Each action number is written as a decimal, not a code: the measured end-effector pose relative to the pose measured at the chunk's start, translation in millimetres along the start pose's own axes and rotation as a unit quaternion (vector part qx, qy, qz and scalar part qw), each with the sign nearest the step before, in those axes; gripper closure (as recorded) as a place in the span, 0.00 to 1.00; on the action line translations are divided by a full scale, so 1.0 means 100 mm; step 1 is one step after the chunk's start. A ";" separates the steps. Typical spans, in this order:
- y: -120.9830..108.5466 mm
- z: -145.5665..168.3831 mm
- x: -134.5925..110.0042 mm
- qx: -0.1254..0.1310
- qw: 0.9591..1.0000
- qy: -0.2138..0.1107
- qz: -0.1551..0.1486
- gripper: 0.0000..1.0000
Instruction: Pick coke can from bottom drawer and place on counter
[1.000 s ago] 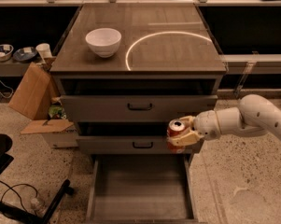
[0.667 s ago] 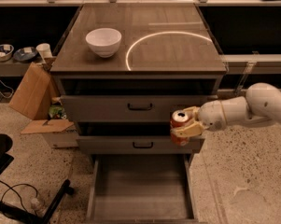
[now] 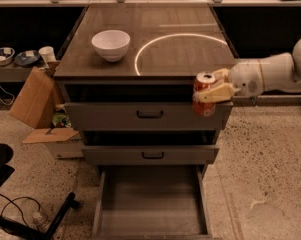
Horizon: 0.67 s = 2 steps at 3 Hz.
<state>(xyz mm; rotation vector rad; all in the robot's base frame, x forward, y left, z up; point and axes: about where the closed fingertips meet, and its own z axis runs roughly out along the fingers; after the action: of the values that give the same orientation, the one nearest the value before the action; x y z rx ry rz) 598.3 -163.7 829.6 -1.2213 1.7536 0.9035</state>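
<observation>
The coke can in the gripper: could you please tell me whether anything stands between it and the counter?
Nothing visible does. The gripper holds the coke can by the front right edge of the counter; the white bowl sits on the counter's left part, well away from it.

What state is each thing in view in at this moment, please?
coke can: upright, lifted, gripped in the air at the cabinet's front right corner.
hand: shut on the coke can, just below the counter edge.
bottom drawer: pulled open.
two upper drawers: pushed in, or nearly so.
white bowl: upright on the counter's left part.
counter: bears the white bowl only.
</observation>
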 end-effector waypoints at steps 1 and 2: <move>-0.29 -0.34 -0.66 0.039 0.999 -0.028 0.009 1.00; -0.55 -0.66 -1.13 0.107 0.992 -0.056 0.024 1.00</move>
<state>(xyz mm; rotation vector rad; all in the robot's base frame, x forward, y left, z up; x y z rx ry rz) 661.4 -193.6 952.8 -0.9768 1.7463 0.7726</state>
